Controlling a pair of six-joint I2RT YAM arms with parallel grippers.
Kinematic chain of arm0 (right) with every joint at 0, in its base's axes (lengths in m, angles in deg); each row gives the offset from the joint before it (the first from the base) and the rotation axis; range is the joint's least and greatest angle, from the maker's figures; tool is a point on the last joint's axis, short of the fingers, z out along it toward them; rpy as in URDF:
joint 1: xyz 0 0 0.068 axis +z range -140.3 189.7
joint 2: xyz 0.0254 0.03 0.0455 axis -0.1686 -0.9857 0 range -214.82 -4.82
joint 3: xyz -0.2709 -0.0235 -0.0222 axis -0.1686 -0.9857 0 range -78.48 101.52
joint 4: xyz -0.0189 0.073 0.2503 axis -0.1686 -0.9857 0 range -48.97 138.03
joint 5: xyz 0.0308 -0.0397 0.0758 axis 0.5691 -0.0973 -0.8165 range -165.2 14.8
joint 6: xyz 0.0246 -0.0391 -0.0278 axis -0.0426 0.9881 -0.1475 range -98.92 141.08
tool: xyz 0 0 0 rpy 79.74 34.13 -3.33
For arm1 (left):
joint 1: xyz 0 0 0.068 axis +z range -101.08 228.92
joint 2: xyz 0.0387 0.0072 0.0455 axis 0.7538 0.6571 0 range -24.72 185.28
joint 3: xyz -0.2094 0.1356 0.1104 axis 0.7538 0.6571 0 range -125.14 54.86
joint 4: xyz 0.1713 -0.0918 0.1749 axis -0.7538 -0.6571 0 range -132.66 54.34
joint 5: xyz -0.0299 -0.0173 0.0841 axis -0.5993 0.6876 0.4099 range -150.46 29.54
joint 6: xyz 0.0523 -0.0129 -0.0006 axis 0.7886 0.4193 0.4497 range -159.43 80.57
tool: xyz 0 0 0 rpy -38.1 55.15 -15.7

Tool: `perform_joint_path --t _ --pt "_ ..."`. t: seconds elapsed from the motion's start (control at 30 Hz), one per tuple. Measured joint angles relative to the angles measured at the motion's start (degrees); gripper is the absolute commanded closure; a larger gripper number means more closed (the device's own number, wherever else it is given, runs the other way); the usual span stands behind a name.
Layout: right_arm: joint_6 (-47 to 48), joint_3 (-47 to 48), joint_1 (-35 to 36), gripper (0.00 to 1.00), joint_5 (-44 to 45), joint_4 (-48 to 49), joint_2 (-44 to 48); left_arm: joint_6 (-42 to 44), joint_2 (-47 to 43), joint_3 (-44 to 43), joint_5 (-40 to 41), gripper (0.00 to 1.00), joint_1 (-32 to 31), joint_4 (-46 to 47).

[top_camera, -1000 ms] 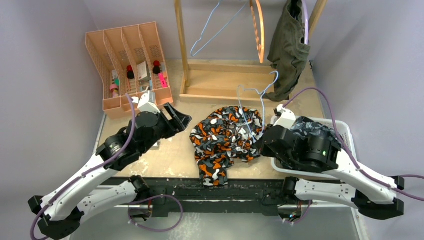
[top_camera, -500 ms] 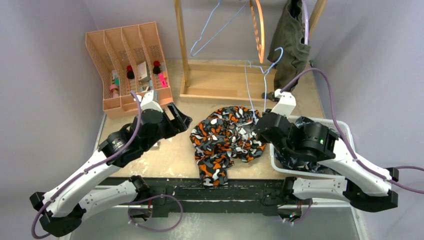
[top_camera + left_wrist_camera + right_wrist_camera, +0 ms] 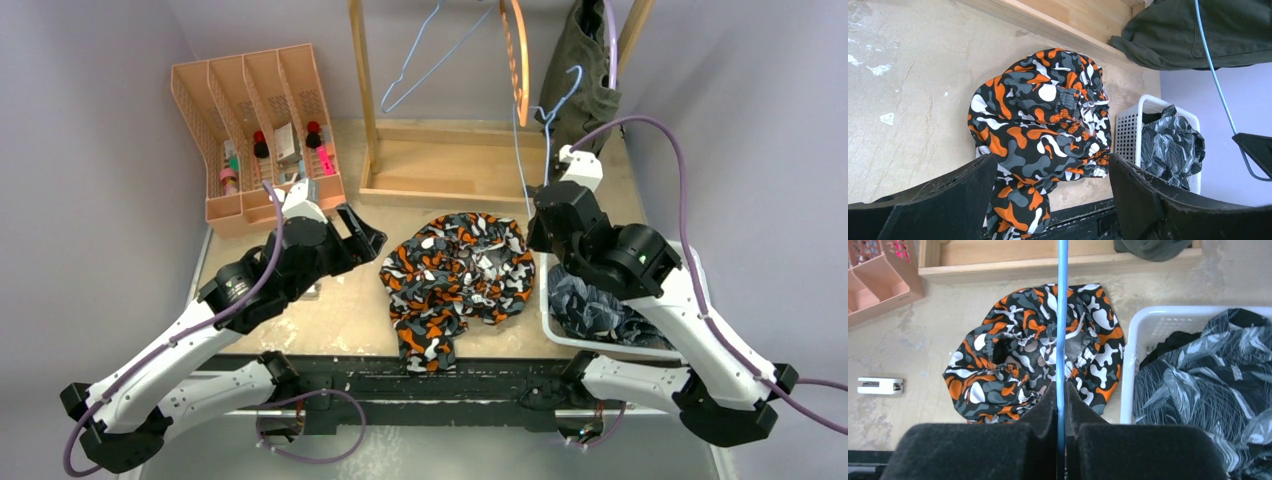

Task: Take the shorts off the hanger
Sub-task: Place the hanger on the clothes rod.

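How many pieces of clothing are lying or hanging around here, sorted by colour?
Orange-white-black camouflage shorts: 1
Dark blue-grey patterned shorts: 1
Olive green shorts: 1
Black fabric, mostly buried in the basket: 1
Total: 4

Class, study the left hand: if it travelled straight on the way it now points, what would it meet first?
Most likely the camouflage shorts, which lie on the table framed between the left hand's open fingers; depth is uncertain.
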Motion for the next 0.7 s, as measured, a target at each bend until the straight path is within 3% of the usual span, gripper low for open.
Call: perform_joint_path --t 0.17,0.4,0.7 --pt "6.99 0.79 -2.93 1.00 -4.28 4.13 -1.22 0.00 -0.04 0.00 -0.07 0.18 0.00 0.11" --pt "13.60 16.11 -8.61 1.00 -7.13 3.37 -10.43 0.55 -0.52 0.02 -0.07 0.17 0.00 -0.39" --pt "20.46 22.84 -14.19 1.00 -9.73 1.73 -15.80 1.40 -2.19 0.46 -0.17 0.16 0.00 -1.99"
